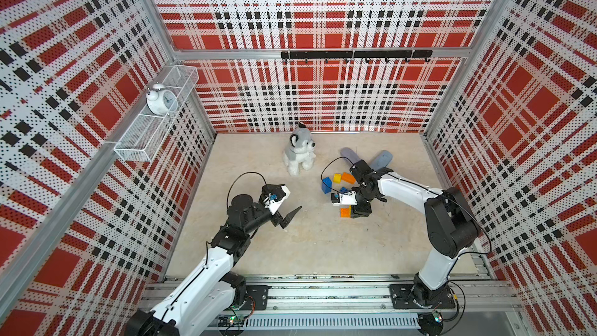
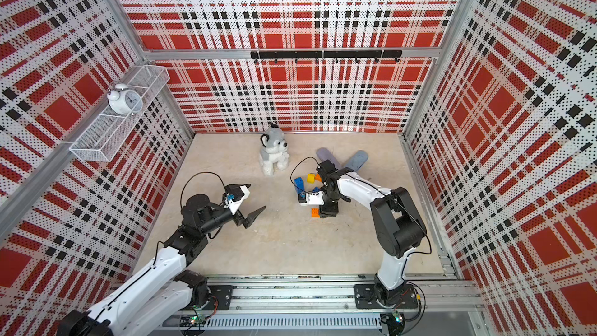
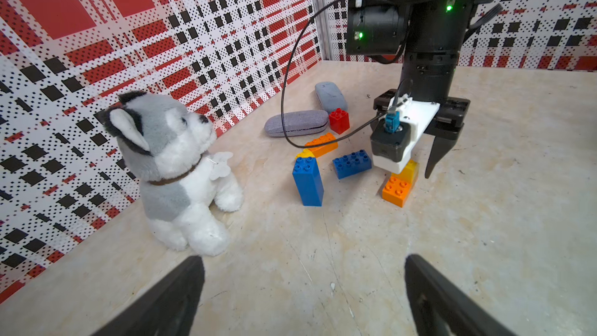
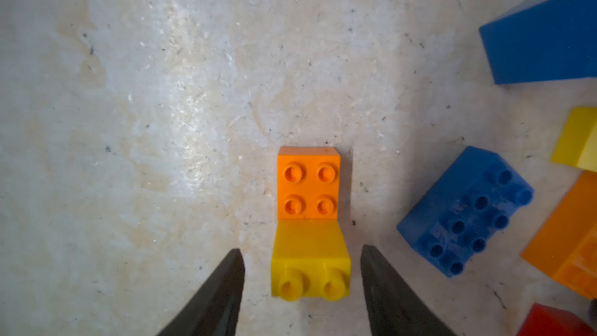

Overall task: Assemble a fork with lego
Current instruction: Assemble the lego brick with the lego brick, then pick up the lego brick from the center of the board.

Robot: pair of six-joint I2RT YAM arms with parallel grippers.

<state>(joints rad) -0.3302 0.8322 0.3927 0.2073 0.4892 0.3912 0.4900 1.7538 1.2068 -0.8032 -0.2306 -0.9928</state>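
Just toward 3 o'clock of the middle of the worktop (image 1: pixel 307 253), an orange brick (image 4: pixel 308 184) was seen lying with four studs up. A yellow brick (image 4: pixel 310 263) was set against one end of it. Whether it was seated on hidden studs or only butted against the orange could not be told.

The right arm (image 1: pixel 403 189) was bent over this pair with the right jaws pointed down. In the right wrist view those jaws were held apart, one tip on each side of the yellow brick. A strip of bare worktop showed beside each tip, so nothing was clamped.

Five more pieces were gathered at 11 to 12 o'clock of the pair:
- a tall blue brick (image 3: pixel 307 182), stood upright
- a second yellow brick (image 3: pixel 303 154), tucked behind it
- a flat blue brick (image 3: pixel 352 163), studs up
- a long orange brick (image 3: pixel 323 143)
- a red brick (image 3: pixel 338 121)

Two grey-blue glasses cases (image 3: pixel 295 123) were laid in a V at 1 o'clock of that cluster. A plush husky (image 1: pixel 298 153) was seated at 10 o'clock of it.

At 9 o'clock of the pair, well apart, the left arm (image 1: pixel 248 216) was held above the worktop. The left jaws were spread wide with nothing between them.
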